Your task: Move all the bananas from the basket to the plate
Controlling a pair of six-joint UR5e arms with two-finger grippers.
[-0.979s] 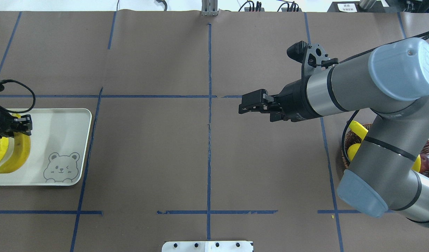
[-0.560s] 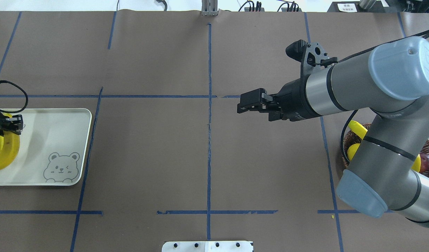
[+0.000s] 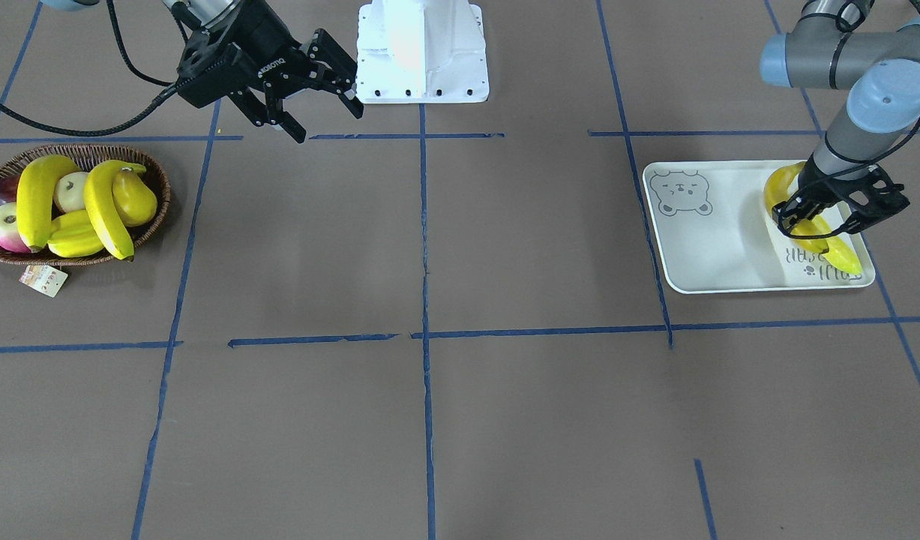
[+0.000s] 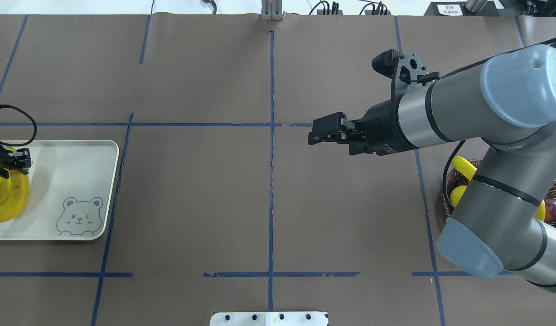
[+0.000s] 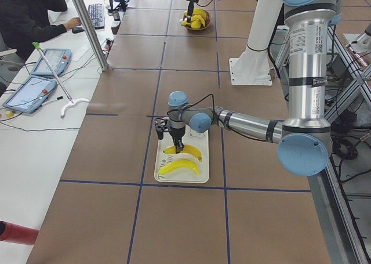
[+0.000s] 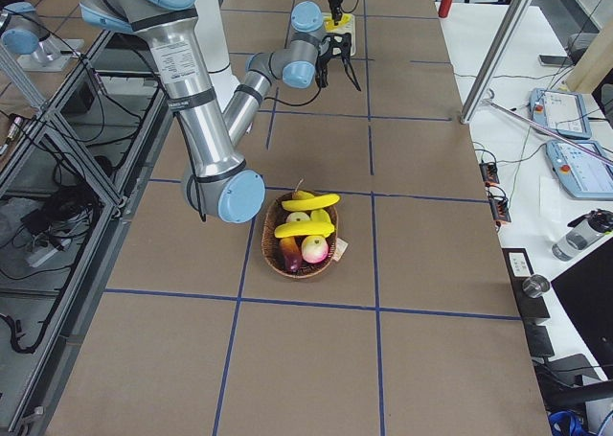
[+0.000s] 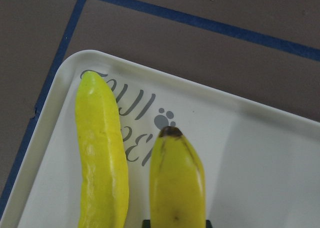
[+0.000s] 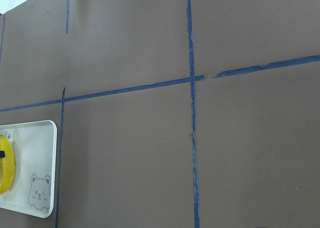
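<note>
Two bananas (image 3: 842,259) lie side by side at the lettered end of the white bear plate (image 3: 714,240). In the left wrist view they are one at the left (image 7: 100,153) and one at the centre (image 7: 177,183). My left gripper (image 3: 831,221) stands over them, open, its fingers astride the centre banana (image 4: 19,194). Two more bananas (image 3: 36,195) (image 3: 107,206) lie in the wicker basket (image 3: 160,187). My right gripper (image 3: 328,125) is open and empty, held high near the table's middle (image 4: 311,136), away from the basket (image 4: 445,190).
The basket also holds a yellow starfruit (image 3: 73,236), a yellow pear (image 3: 133,199), apples (image 3: 6,225) and a dark fruit, with a paper tag (image 3: 43,279) beside it. The robot's white base (image 3: 422,52) stands at the table's edge. My right arm's elbow hangs over the basket.
My left gripper carried a banana toward the plate's outer end and set it down beside the other banana. My right gripper has barely moved.
</note>
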